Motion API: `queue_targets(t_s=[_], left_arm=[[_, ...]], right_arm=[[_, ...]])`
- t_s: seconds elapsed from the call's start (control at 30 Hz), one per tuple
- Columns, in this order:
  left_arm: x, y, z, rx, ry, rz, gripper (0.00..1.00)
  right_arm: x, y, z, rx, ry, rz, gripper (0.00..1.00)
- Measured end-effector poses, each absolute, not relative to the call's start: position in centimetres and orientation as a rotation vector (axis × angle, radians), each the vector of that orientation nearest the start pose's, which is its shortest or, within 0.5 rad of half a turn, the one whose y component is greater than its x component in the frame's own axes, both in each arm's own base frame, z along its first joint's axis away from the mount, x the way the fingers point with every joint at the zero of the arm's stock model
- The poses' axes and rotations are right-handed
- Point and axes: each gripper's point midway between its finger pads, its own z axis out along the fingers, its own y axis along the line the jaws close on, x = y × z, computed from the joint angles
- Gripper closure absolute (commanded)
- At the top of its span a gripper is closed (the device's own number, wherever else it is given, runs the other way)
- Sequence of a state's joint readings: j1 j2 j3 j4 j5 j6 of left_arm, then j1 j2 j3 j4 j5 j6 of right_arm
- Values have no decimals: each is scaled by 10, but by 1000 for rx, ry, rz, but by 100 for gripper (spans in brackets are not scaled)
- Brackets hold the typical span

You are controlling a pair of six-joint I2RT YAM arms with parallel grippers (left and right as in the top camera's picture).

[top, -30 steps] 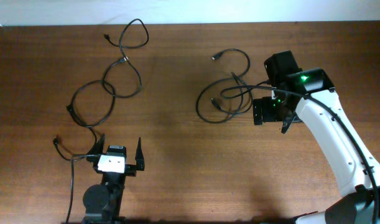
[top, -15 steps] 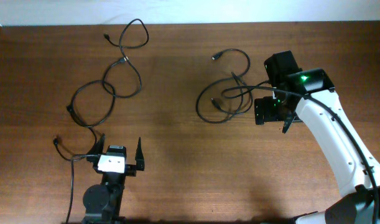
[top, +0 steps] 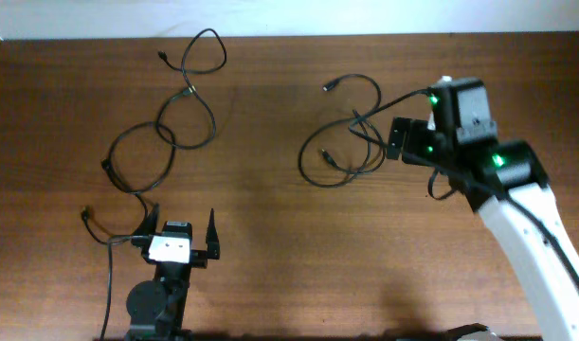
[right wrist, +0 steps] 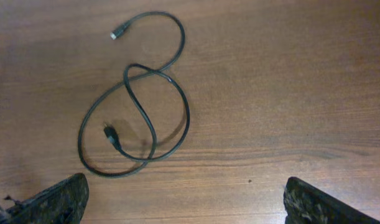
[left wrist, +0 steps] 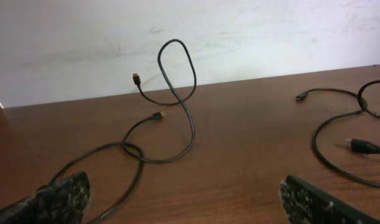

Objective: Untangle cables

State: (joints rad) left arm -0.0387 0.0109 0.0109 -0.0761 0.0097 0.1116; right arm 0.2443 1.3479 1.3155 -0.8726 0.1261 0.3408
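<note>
**Right arm poised over the short cable, jaws wide**

Nearest the robot, the left gripper [top: 183, 223] sits low at the near edge of the table [top: 270, 265], jaws apart and holding nothing. Just beside it lies one plug end of a long cable [top: 166, 133]. That cable and another run away in several loops, crossing each other, towards the far edge. There the left wrist view shows one loop standing up off the wood in front of the wall [left wrist: 270, 37].

Farther out on the right, the right gripper [right wrist: 186, 199] hangs above the short cable [right wrist: 146, 93], fingers spread wide and empty. This cord lies in a figure-of-eight, with a dark plug inside the loop and a silver-tipped plug out at the far end. Of the three cables, the two on the left cross each other, so what seems left is parting those and opening each one's own loops.

For a clean pick, I would come down near the free silver-tipped plug, not at a crossing. Close on a single strand, then lift and draw it outward, so the loop unrolls rather than tightens.

No container is in view
</note>
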Motion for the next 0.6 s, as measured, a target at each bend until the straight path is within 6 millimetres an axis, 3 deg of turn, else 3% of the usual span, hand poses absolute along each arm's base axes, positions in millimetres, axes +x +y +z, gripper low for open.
queue_targets(t_s=[0.1, 0.37, 0.6], left_arm=[[246, -11, 158, 131, 1642, 49, 1], [246, -10, 157, 128, 1644, 52, 1], [246, -10, 157, 126, 1644, 54, 1]], right_arm=[[351, 69, 240, 165, 2308, 179, 1], [313, 70, 179, 135, 2127, 301, 1], [282, 64, 155, 123, 1956, 354, 1]])
